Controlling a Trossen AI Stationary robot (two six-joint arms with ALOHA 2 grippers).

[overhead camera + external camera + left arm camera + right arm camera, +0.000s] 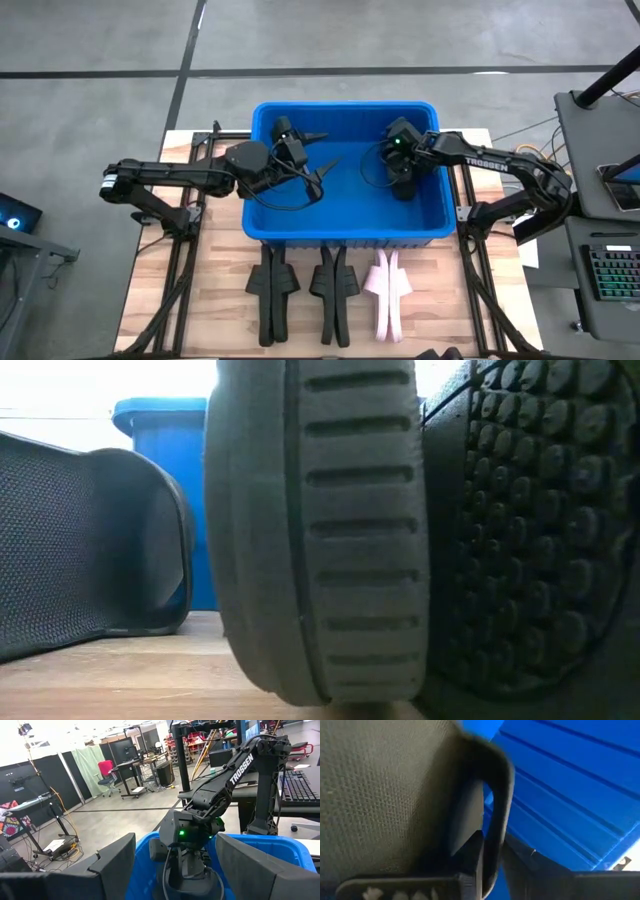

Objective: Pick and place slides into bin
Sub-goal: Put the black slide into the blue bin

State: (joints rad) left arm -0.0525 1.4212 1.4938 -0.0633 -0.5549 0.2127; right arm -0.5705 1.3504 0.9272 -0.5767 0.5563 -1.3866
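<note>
Slides: we see one black slide pinched in the right tool, down inside the bin. Left tool gapes empty, alongside. Three pairs wait on the bench, outside the bin's wall.

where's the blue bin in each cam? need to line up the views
High view: the bin sits upper centre, both arms reaching into it.
Low view: only a strip of it shows upper left, behind the black slides that fill the picture.
Left wrist view: its rim runs across the bottom, around the right arm.
Right wrist view: its ribbed wall fills the right side.
Shared landmark: the bin's blue wall.
</note>
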